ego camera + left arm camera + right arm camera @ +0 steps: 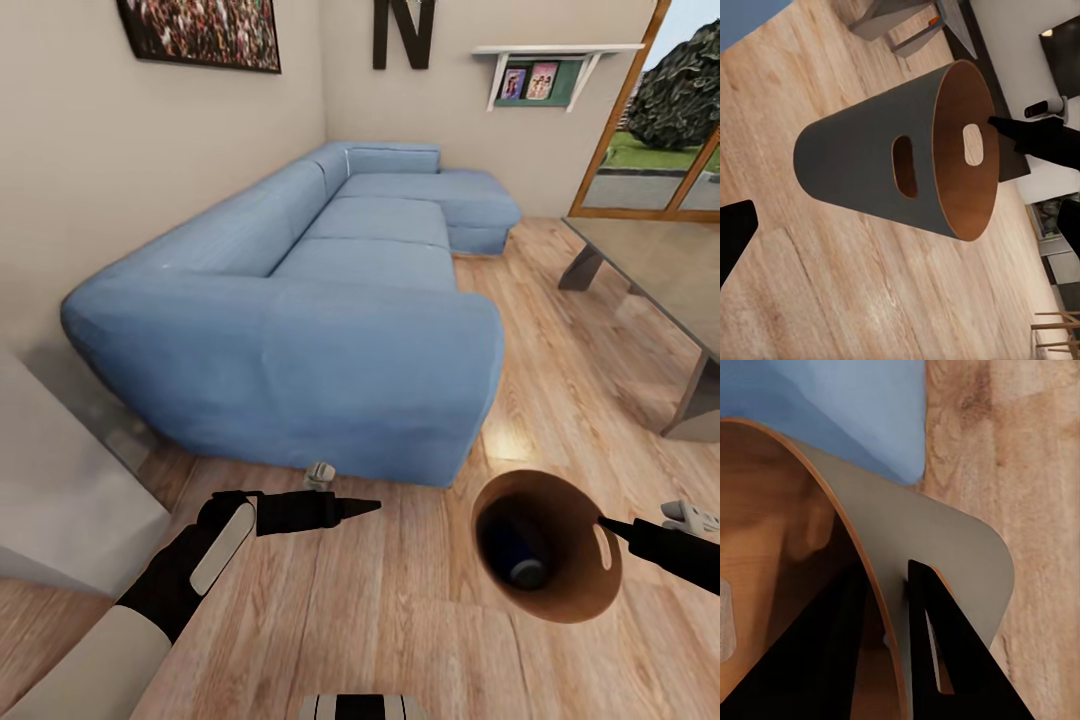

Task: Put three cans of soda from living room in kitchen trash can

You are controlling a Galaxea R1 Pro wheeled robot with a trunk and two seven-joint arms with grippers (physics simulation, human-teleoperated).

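Observation:
The tash can (572, 598), grey outside and wood-brown inside, hangs just above the floor at the right, its mouth tipped toward me. My right gripper (605, 520) is shut on its rim; in the right wrist view the rim wall (945, 547) passes between the two black fingers (937, 645). A blue can of soda (515, 555) lies at the bottom of the bin. My left gripper (370, 507) hovers empty and open to the left of the bin, and the left wrist view looks at the bin's slotted side (862, 165). The small silver-grey piece seen against the sofa's foot is part of my left gripper.
A long blue sofa (330, 300) fills the middle and left, close ahead. A grey glass-topped table (650, 260) stands at the right, with wood-framed glass doors (650, 150) behind it. A pale cabinet (60, 480) juts in at the left. Light wood floor (400, 620) lies between.

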